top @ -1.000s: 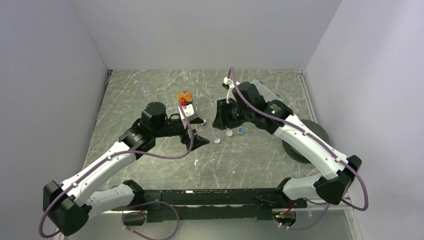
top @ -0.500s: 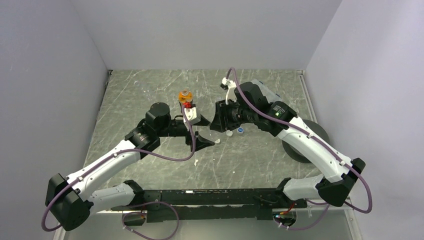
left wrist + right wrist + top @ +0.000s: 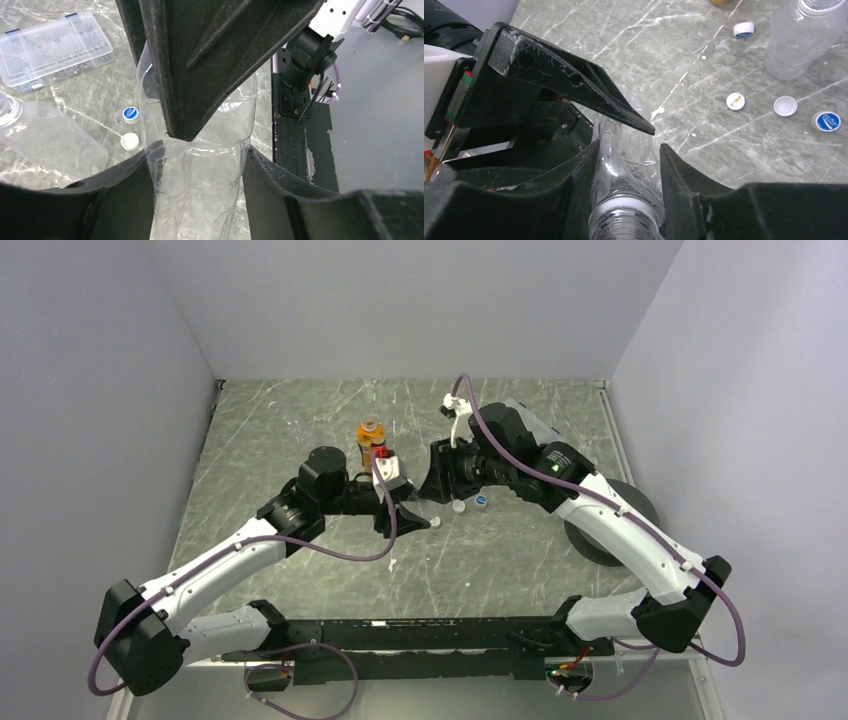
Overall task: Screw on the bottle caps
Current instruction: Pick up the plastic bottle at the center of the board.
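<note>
The clear bottle (image 3: 200, 192) is hanging in the air over the middle of the counter (image 3: 500, 565), caught between the two arms. The right gripper (image 3: 629, 147) is holding it partly open, its fingers (image 3: 676, 172) pressing either side of the shoulder just above the open neck. The neck is wearing only its white ring.

The left gripper (image 3: 199, 152) is reaching in from the other side, and its jaws are standing about half open around the bottle's body. Both of its fingers (image 3: 272, 180) are sitting right at the bottle's walls, but whether they are squeezing it cannot be told.

The bottle caps are lying loose on the counter just to the right of the held bottle. Two white caps (image 3: 736, 101) (image 3: 785, 106) and a blue-topped cap (image 3: 826, 121) are sitting near one another.

Another clear bottle (image 3: 804, 40) is resting just beyond them. The orange bottle (image 3: 370, 432) is standing toward the far edge, left of centre.
</note>
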`<state>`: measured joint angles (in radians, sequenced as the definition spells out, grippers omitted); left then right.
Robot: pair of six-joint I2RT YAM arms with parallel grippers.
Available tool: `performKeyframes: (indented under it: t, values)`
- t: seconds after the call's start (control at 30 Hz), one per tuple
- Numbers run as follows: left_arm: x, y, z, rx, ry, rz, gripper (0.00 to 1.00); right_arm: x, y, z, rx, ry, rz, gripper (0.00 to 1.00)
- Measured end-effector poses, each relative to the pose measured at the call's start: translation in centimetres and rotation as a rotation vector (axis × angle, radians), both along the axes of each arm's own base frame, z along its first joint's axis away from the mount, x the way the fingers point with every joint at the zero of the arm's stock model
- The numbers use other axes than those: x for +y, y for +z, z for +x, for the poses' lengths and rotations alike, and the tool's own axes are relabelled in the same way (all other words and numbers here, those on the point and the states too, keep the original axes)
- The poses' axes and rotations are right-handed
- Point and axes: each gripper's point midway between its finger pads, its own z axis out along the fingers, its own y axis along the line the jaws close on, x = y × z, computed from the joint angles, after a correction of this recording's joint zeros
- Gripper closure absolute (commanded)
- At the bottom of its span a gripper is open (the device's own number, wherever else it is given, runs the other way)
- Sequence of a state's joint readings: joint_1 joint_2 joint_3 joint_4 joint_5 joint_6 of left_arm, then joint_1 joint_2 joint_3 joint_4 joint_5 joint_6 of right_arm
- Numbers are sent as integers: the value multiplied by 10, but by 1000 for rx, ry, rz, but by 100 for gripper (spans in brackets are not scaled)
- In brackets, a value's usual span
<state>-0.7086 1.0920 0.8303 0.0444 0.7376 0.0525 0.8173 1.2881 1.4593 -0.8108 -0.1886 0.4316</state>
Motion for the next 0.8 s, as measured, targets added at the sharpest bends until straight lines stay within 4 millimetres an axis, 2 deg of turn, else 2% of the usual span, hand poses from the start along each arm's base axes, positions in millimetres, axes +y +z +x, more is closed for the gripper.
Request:
performKeyframes:
  t: [0.1, 0.2, 0.33, 0.43, 0.6, 0.67, 0.7, 0.8]
  values:
    - [-2, -3, 2, 10, 13, 5, 66, -1, -1, 1, -2, -6, -8, 21]
    - [0, -7, 10, 17, 65, 23, 77, -4, -1, 6, -12, -39, -15, 1]
    - [5, -13, 22, 27, 143, 49, 81, -15, -1, 15, -41, -110, -41, 0]
    - [10, -16, 28, 29, 195, 68, 84, -32, 2, 24, -57, -197, -61, 0]
    - [26, -15, 30, 29, 268, 94, 85, -108, 6, 50, -88, -469, -61, 0]
    - [32, -12, 29, 25, 286, 96, 81, -136, -2, 51, -84, -563, -75, 2]
    - [35, -10, 28, 22, 290, 98, 78, -143, -9, 51, -75, -585, -87, 4]
    - [41, -9, 23, 15, 288, 106, 67, -155, -50, 49, -2, -619, -144, 13]
